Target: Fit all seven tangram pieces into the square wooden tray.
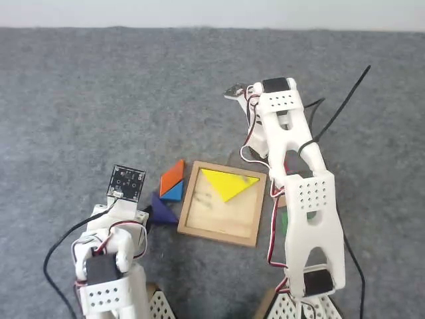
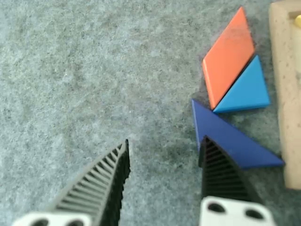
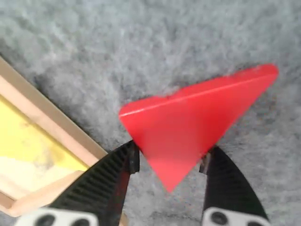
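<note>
My wooden tray (image 1: 216, 235) holds one yellow triangle (image 1: 229, 183), flat. Beside one edge I see an orange parallelogram (image 2: 229, 56), light blue triangle (image 2: 247, 89) and dark blue triangle (image 2: 230, 139) clustered together. A red triangle (image 3: 193, 122) sits near a corner.

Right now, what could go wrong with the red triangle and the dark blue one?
The right gripper pinches the red triangle on its slanted sides near the tip, so it might slip out.
The left gripper is open with one finger over the dark blue triangle; closing could drag it away from the light blue triangle next to it.
</note>
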Available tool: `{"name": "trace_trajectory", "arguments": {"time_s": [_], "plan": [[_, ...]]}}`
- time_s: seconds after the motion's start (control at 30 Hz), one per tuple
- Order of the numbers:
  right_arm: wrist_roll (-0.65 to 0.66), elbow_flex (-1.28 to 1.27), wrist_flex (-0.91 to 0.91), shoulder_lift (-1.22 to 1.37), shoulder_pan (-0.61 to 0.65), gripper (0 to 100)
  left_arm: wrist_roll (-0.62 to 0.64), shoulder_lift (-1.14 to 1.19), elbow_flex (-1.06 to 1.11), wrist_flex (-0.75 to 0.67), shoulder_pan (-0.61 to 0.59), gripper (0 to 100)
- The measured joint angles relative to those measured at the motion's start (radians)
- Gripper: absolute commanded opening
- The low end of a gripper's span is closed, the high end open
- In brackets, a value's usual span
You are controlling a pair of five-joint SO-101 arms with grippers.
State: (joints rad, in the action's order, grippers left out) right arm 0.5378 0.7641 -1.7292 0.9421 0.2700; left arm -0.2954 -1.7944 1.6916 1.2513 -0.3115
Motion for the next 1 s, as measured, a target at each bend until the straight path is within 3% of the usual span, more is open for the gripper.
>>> {"name": "trace_trajectory", "arguments": {"time_s": [0.1, 0.17, 0.47, 0.8, 0.9, 1.0], "plan": [[-0.061, 0.017, -0.02, 0.003, 0.038, 47.8, 0.0, 0.0, 0.0, 0.0, 0.0, 23], [-0.104, 0.026, -0.02, 0.015, 0.072, 51.4, 0.0, 0.0, 0.0, 0.0, 0.0, 23], [-0.325, 0.04, 0.0, 0.02, 0.13, 35.4, 0.0, 0.0, 0.0, 0.0, 0.0, 23], [-0.356, 0.098, 0.009, 0.072, 0.08, 21.7, 0.0, 0.0, 0.0, 0.0, 0.0, 23], [-0.344, 0.147, -0.002, 0.095, 0.077, 22.7, 0.0, 0.0, 0.0, 0.0, 0.0, 23], [-0.311, 0.195, -0.021, 0.123, 0.077, 31.1, 0.0, 0.0, 0.0, 0.0, 0.0, 23]]}}
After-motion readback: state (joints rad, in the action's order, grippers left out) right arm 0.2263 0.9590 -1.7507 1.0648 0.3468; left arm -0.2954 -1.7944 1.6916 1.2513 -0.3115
